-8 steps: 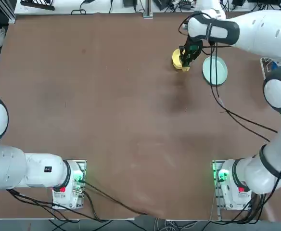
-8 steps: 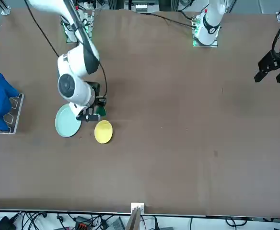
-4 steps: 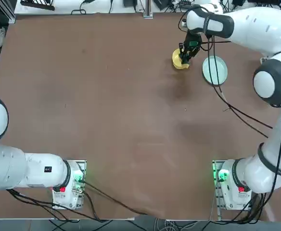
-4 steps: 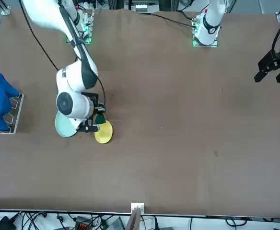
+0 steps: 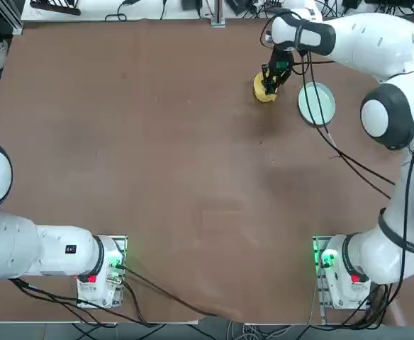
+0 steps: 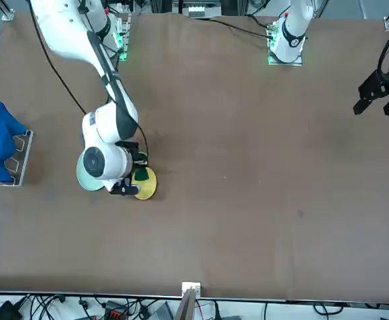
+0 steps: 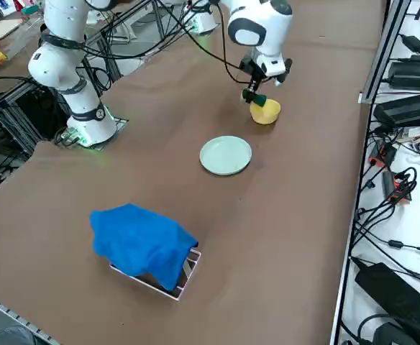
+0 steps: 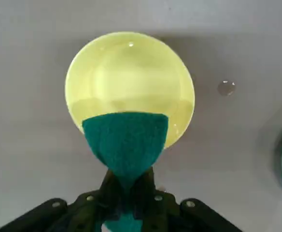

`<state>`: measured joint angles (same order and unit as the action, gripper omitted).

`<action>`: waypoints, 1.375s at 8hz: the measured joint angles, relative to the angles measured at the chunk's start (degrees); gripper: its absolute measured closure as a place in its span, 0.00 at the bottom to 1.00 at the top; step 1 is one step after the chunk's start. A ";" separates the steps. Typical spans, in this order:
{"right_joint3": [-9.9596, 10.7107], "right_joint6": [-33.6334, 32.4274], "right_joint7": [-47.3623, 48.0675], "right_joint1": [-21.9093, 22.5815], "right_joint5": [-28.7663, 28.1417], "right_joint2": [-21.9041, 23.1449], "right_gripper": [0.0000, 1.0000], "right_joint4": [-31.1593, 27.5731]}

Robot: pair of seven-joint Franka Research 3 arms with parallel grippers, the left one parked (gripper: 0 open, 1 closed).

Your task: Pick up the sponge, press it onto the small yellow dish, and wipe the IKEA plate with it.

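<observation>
1. Over the last second the right gripper [image 8: 127, 193] has come down from just beside the small yellow dish [image 8: 130, 72] to right over it; in the front view the wrist now hides part of the dish's near edge, where earlier the whole disc showed.
2. The fingers [image 8: 109, 191] are clamped tight on the sponge [image 8: 125, 142], pinching its back end so the green face fans out ahead of them.
3. The sponge hangs over the dish's rim nearest the fingers, its front edge reaching toward the bowl's middle; whether it already touches the dish cannot be told.
4. This reads as the press step just starting; pickup is done, the wipe is not.
5. The IKEA plate [image 5: 316, 103] lies on the counter [image 5: 157, 156] just beside the dish, apart from it, bare and untouched.
6. A blue cloth [image 7: 142, 243] sits well apart from the dishes at the counter's edge.
</observation>
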<state>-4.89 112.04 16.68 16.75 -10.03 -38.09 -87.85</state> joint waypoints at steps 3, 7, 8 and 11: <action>0.00 -0.09 -0.58 -0.56 0.00 -2.36 0.89 2.74; -0.04 -0.18 -1.69 -0.62 0.00 -5.05 0.89 4.96; -0.08 -0.17 -1.84 -0.60 0.00 -5.79 0.89 5.41; -0.17 -0.26 -2.76 -0.55 0.00 -7.31 0.89 6.67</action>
<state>-5.07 111.79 13.92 16.20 -10.03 -45.40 -81.17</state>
